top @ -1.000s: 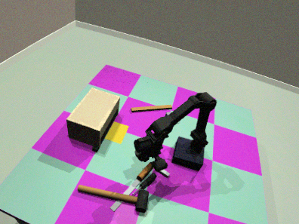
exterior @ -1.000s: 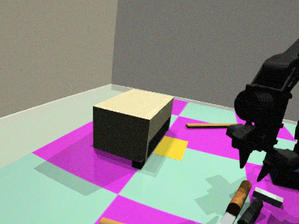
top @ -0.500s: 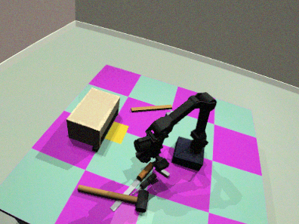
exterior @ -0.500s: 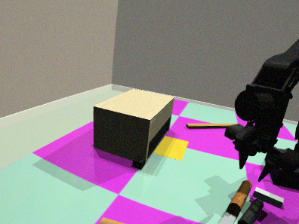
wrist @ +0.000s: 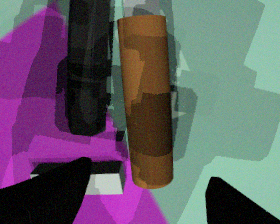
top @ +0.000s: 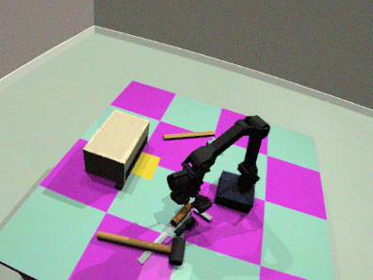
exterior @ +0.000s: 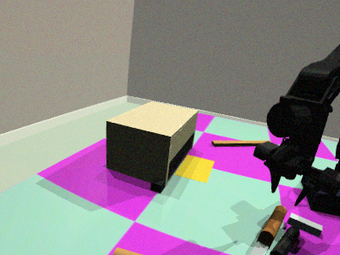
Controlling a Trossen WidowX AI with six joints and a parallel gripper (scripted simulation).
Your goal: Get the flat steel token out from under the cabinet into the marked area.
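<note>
One claw (top: 190,205) (exterior: 286,197) (wrist: 150,177) hangs released over a brown handle (top: 181,214) (exterior: 273,226) (wrist: 146,90) — top view: cabinet (top: 118,136) (exterior: 142,145) toward ten o'clock, yellow patch (top: 147,166) (exterior: 196,168) at the cabinet's four o'clock — token hidden from sight.

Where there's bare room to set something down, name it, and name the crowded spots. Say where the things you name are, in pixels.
Room shows between the yellow square (top: 147,166) (exterior: 197,169) and the mallet handle (top: 134,242) (exterior: 125,251), and beyond the wooden strip (top: 188,135) (exterior: 238,143). It's crowded under the tool (top: 190,202) (exterior: 287,194) (wrist: 149,175), where brown (top: 182,214) (exterior: 273,226) (wrist: 146,100) and black handles (top: 185,226) (exterior: 287,243) (wrist: 89,75) lie side by side.
</note>
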